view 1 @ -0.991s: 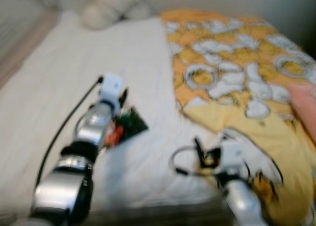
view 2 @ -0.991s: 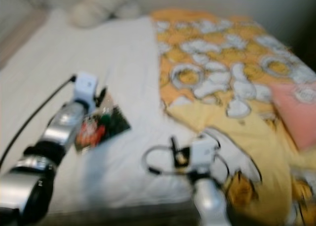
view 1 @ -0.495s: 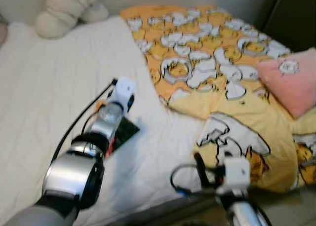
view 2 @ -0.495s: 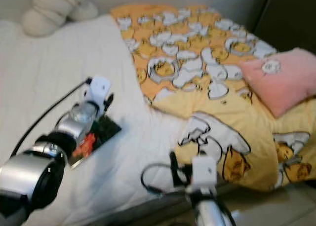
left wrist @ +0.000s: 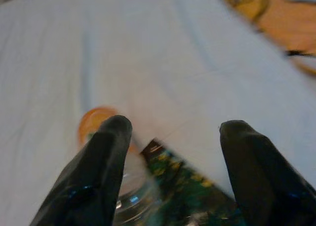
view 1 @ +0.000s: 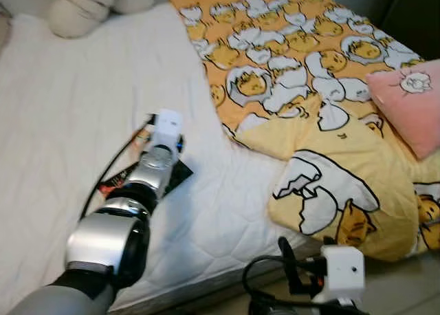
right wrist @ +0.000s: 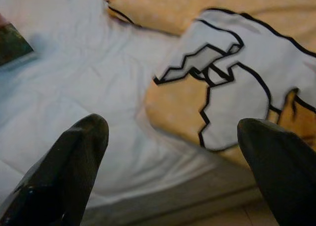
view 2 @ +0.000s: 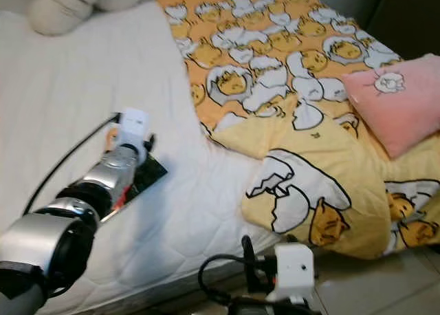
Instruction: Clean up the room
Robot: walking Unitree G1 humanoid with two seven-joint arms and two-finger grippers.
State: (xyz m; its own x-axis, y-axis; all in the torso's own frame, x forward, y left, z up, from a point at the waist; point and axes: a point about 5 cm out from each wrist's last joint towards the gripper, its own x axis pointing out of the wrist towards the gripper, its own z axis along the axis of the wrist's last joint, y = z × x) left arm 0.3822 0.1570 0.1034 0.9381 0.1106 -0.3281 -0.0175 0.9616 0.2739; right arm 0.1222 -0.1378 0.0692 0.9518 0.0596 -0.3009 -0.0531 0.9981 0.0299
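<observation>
right gripper (right wrist: 173, 162) has dropped below the bed edge, jaws wide (left gripper (left wrist: 170, 152) jaws wide over a snack packet (left wrist: 192, 196)).

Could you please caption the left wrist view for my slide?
Open left hand poised over a dark snack packet on the white bed.

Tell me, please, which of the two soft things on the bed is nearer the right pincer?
The pink pillow, lying on the yellow blanket at the bed's right side. The white plush sits far off at the head, up left.
</observation>
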